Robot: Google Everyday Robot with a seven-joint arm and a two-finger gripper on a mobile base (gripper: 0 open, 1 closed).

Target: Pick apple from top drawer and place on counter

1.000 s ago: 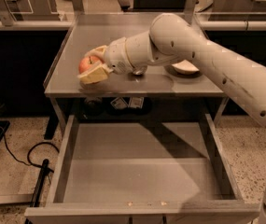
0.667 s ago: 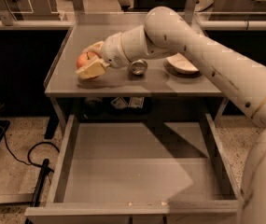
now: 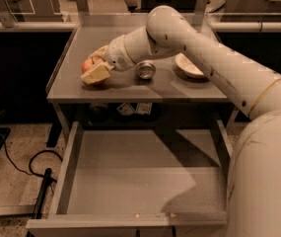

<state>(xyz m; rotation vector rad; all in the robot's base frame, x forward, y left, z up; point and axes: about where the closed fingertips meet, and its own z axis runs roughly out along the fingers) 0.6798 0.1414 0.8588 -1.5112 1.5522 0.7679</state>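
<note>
My gripper [image 3: 91, 67] is over the left part of the grey counter [image 3: 81, 90], low to its surface. Its cream fingers [image 3: 96, 73] are shut on the red apple [image 3: 87, 64], one finger in front of it and one behind. The apple looks to be at or just above the counter top; I cannot tell if it touches. The top drawer [image 3: 145, 177] stands pulled out below the counter, wide and shallow, with a flat grey bottom and nothing in it. My white arm reaches in from the right across the counter.
A silver can [image 3: 145, 70] lies on its side on the counter right of the gripper, close to my wrist. A pale shallow bowl [image 3: 188, 66] sits further right. Small packets [image 3: 132, 108] lie on the shelf under the counter. A black cable [image 3: 36, 167] runs on the floor at left.
My gripper has carried the apple left and slightly down toward the counter's left part. The silver can, once hidden behind my wrist, now shows.
</note>
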